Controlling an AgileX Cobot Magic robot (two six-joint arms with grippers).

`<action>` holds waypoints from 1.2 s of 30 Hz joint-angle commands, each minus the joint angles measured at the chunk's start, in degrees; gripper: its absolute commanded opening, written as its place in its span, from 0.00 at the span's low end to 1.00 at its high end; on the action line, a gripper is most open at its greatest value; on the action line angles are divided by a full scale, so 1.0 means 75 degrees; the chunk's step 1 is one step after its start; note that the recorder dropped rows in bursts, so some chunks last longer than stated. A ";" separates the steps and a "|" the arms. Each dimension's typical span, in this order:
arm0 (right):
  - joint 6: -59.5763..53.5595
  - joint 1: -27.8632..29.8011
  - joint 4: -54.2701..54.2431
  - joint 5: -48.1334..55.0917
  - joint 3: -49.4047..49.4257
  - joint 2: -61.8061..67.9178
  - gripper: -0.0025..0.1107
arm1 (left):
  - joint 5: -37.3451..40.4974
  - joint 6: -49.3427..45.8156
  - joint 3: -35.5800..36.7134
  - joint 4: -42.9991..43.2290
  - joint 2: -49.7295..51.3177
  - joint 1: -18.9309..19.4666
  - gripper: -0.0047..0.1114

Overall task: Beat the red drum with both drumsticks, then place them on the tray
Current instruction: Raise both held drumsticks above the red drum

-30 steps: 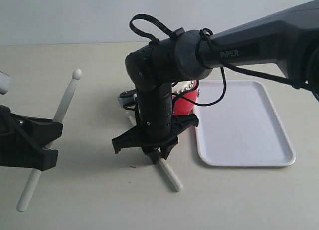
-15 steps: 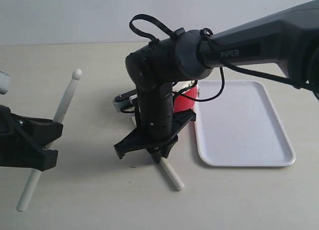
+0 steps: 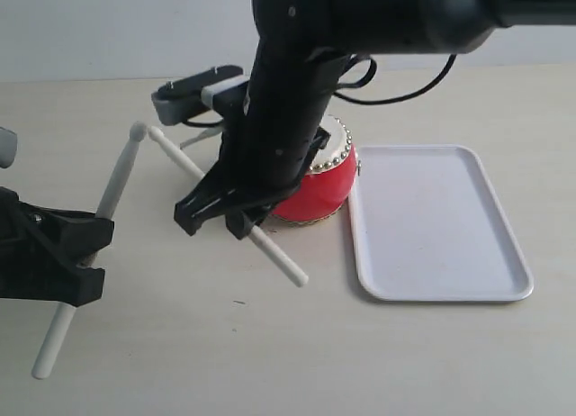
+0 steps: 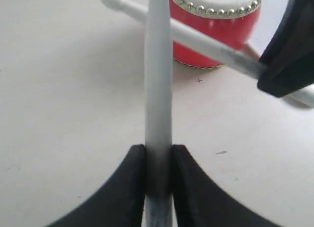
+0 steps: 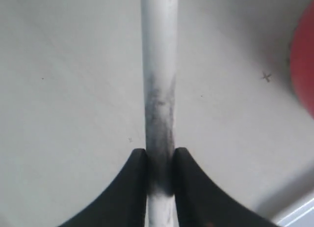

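I am gripping a stick on each side: my left end effector is pinching the left drumstick, and my right end effector is pinching the right drumstick. The red drum is standing on the desk, with the tray just beside it at 3 o'clock and nothing lying on it. I judge that the placing is not yet done. The two stick tips are nearly meeting at the drum's 9 o'clock, while open desk is waiting at 6 o'clock.
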State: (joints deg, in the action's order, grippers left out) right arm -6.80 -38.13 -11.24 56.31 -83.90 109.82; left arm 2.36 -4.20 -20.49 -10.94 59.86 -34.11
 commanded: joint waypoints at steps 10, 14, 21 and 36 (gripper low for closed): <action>0.1805 0.0014 0.4808 0.1622 -0.0007 -0.1497 0.02 | -0.1422 -0.1594 -0.0081 -0.0010 -0.0061 -0.0025 0.04; 0.1458 0.0014 0.5707 0.1821 -0.0007 -0.1482 0.02 | -0.0502 -0.2755 -0.0905 -0.0010 -0.0061 -0.0025 0.04; 0.1374 0.0014 0.6300 0.1821 0.0269 -0.1496 0.02 | 0.1485 -0.4273 -0.2834 0.0112 0.0161 -0.0025 0.04; 0.1333 0.0014 0.7850 0.1612 0.1809 -0.1482 0.02 | 0.4288 -0.2122 -0.4673 0.3790 0.2789 -0.0025 0.04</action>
State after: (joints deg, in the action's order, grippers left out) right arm 2.37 -38.13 45.69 70.04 -71.19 99.02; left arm 33.82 -25.13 -54.63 12.96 77.52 -34.11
